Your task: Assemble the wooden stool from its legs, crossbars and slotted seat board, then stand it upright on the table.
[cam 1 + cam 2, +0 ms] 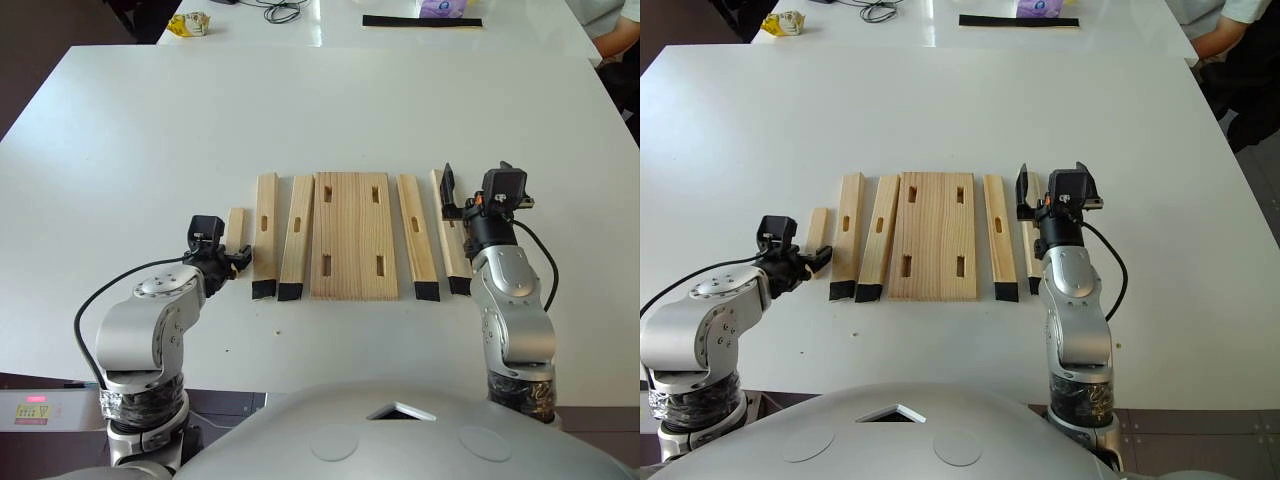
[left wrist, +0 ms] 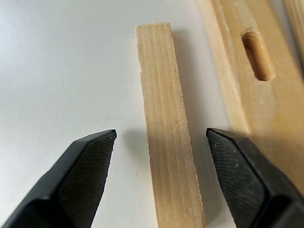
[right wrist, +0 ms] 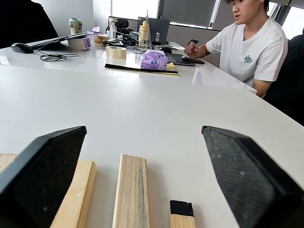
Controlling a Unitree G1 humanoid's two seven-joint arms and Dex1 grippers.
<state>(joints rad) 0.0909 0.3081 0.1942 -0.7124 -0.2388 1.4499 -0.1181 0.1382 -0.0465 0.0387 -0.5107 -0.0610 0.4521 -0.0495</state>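
The slotted seat board lies flat in the middle of the white table, and the other wooden parts lie flat in one row with it. Four slots are cut in the board, two toward its far edge and two toward its near edge. Just left of the board are two legs side by side, each with one slot and a black near end. Left of these legs lies a short crossbar. Just right of the board is a third leg, and right of that a thinner piece, also with a black near end.

The left gripper is at the near end of the crossbar, left of the board. Its fingers stand apart, one on each side of the crossbar, and neither touches the wood. The right gripper is raised above the far part of the thinner piece, right of the board, with its fingers spread wide and gripping no part.

The right arm covers part of the thinner piece, so it is hard to tell if it is a leg or a crossbar. In the right wrist view three wood ends lie between the fingers. The one farthest from the board has a black tip and is cut off by the picture's edge; which part it belongs to cannot be told.
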